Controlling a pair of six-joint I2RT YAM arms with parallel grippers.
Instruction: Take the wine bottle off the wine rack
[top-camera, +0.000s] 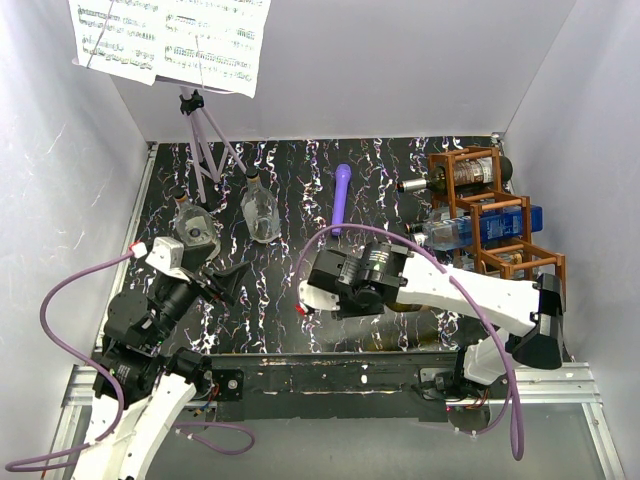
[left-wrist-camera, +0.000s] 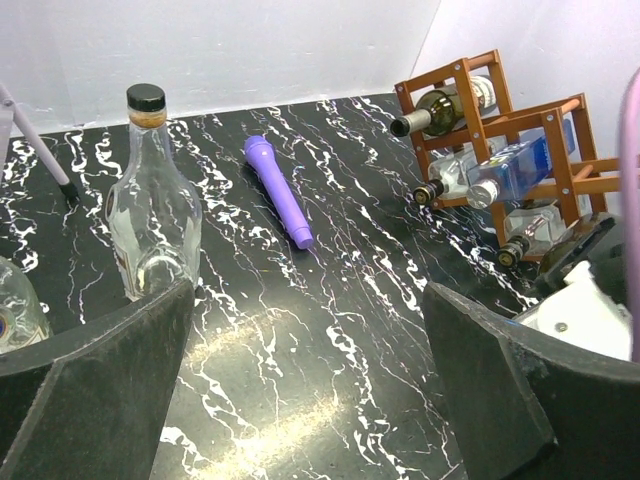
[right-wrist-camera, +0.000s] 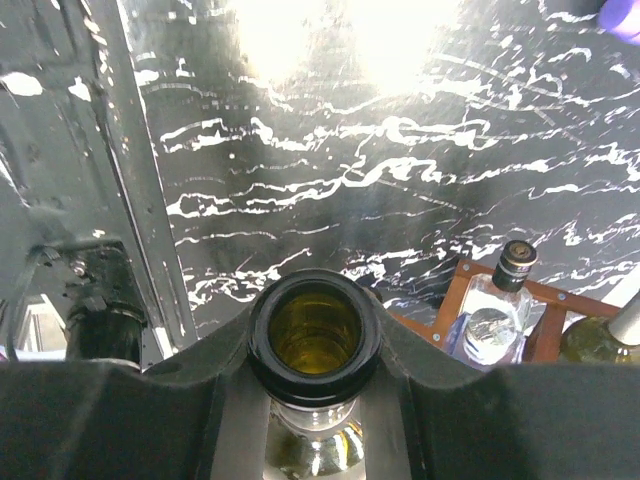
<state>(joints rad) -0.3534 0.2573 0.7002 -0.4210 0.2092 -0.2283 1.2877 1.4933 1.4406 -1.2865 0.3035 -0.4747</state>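
The reddish-brown wooden wine rack (top-camera: 495, 215) stands at the table's right edge; it also shows in the left wrist view (left-wrist-camera: 520, 150) and the right wrist view (right-wrist-camera: 455, 300). My right gripper (right-wrist-camera: 315, 350) is shut on the neck of a dark green wine bottle (right-wrist-camera: 315, 330), whose open mouth faces the camera. The bottle is out of the rack, left of it, above the table. In the top view the right gripper (top-camera: 335, 290) and arm hide most of it. My left gripper (top-camera: 225, 280) is open and empty at the near left.
Other bottles lie in the rack: a green one (top-camera: 440, 183) and a clear blue-labelled one (top-camera: 470, 230). Two clear glass bottles (top-camera: 262, 210) (top-camera: 193, 225) stand at left. A purple stick (top-camera: 341, 197) lies mid-table. A grey music stand (top-camera: 205, 140) is at the back left.
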